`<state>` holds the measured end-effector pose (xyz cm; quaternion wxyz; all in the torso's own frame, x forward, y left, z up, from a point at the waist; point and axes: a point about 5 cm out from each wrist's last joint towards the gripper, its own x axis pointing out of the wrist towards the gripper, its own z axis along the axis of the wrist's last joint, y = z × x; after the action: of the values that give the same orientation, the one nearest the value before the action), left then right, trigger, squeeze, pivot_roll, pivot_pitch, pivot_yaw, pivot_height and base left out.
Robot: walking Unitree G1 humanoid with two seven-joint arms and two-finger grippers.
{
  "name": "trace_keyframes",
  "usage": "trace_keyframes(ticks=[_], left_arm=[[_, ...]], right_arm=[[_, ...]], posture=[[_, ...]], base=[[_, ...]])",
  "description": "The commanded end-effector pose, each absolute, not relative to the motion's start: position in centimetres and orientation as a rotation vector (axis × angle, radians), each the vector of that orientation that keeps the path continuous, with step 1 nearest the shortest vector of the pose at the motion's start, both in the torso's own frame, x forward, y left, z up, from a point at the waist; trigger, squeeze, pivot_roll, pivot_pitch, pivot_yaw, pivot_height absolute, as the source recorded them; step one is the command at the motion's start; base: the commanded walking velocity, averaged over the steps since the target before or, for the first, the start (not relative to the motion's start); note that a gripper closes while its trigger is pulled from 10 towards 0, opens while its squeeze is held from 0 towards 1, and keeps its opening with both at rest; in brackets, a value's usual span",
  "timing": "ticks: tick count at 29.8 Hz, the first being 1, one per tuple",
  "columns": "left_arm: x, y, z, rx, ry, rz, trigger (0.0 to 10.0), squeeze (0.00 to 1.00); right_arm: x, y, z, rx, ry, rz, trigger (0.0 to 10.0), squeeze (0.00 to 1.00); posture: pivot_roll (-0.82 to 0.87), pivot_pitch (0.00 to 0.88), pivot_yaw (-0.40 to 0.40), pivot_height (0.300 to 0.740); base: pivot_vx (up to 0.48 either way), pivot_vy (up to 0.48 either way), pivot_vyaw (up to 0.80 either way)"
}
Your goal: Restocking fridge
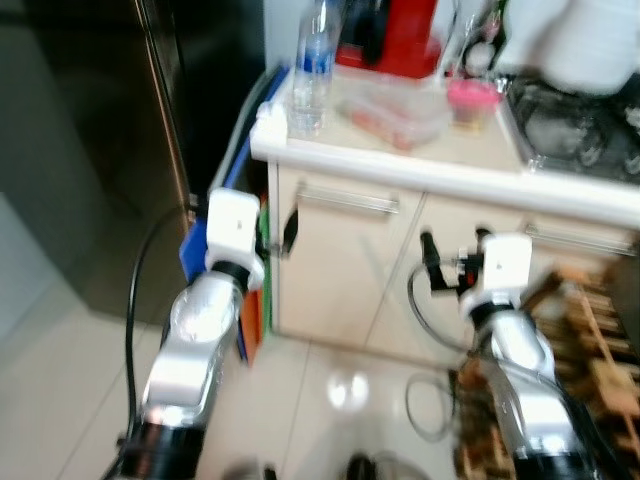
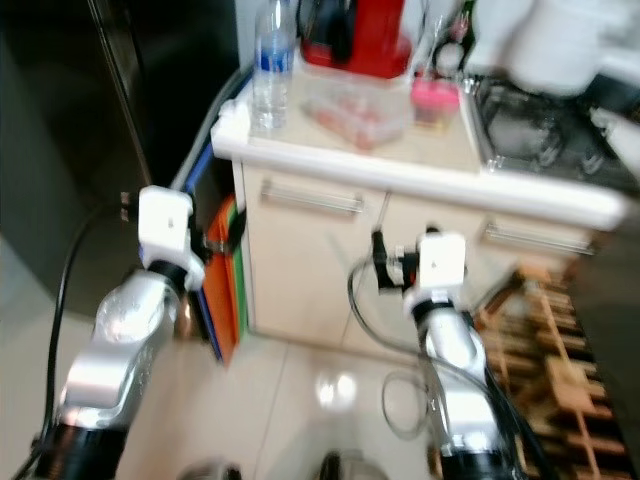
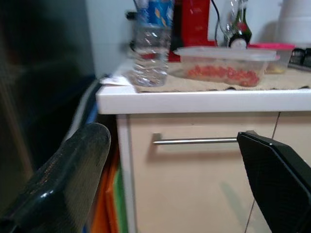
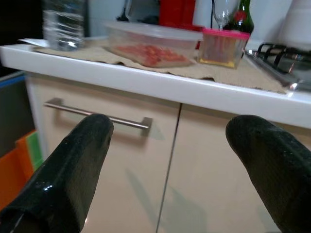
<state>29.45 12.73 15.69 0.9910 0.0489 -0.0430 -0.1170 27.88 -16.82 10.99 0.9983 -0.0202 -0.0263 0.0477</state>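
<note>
Cream cabinets (image 1: 340, 270) carry a white counter (image 1: 400, 165), where the water bottle (image 1: 311, 70) stands beside a lidded food container (image 1: 395, 110). Left gripper (image 3: 180, 189) and right gripper (image 4: 180, 165) hover before the drawers, both spread wide, empty.

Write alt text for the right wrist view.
The right tool, fingers apart and empty, faces a cream cabinet below a white counter. On the counter stand a water bottle, a clear lidded food container and a small pink-lidded tub.
</note>
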Motion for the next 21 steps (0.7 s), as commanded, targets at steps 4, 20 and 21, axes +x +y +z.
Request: trace_keyframes(ticks=[4,20,21], left_arm=[[29.41,12.5,15.56,0.108,-0.084,-0.24,10.0,0.0],[29.85,12.56,15.66,0.106,-0.096,-0.231,10.0,0.0],[29.85,12.55,15.68,0.105,-0.097,-0.233,10.0,0.0]], right_arm=[[27.96,-17.03,11.06,-0.053,-0.053,0.093,10.0,0.0],[28.21,-16.86,10.88,-0.069,-0.033,0.104,10.0,0.0],[28.16,-16.86,10.86,-0.069,-0.033,0.104,10.0,0.0]], posture=[[-0.02,0.0,-0.028,0.74],[-0.02,0.0,-0.032,0.74],[-0.03,0.001,-0.032,0.74]], base=[[-0.332,0.0,0.0],[-0.065,0.0,-0.47],[0.0,0.0,-0.72]])
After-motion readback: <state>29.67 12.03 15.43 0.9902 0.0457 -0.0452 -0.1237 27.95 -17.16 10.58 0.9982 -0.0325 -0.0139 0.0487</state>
